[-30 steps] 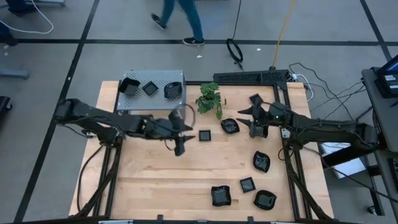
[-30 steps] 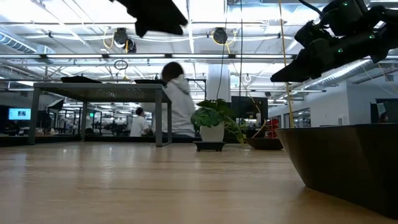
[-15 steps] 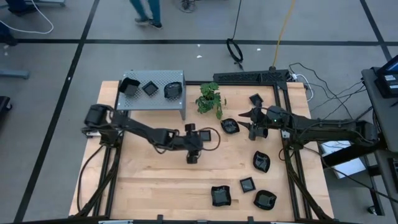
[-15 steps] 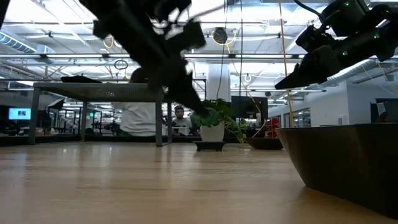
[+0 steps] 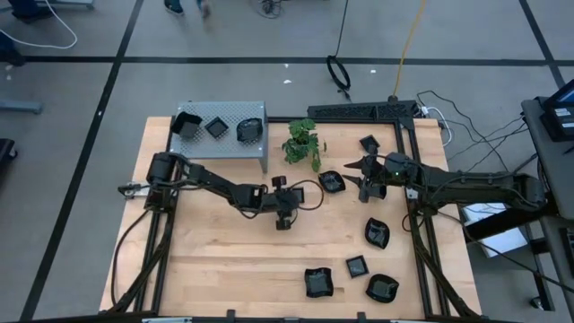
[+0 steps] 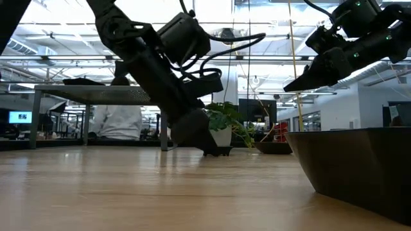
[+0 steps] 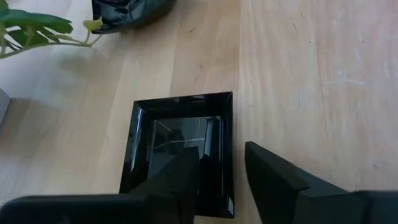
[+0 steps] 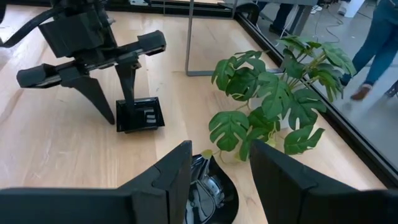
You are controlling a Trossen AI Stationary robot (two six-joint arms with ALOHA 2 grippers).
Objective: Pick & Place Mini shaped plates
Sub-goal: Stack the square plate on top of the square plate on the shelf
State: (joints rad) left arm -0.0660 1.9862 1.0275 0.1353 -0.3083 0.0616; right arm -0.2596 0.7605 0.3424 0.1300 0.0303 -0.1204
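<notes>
My left gripper [image 7: 221, 180] has just come down astride the square plate [image 7: 180, 146]'s right rim, fingers half open, gripping nothing yet.

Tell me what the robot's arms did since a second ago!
The left gripper came down over the small square plate, one finger inside it, one outside its rim. It isn't lifted yet. The right gripper stayed hovering by the plant; the other plates didn't move.
</notes>
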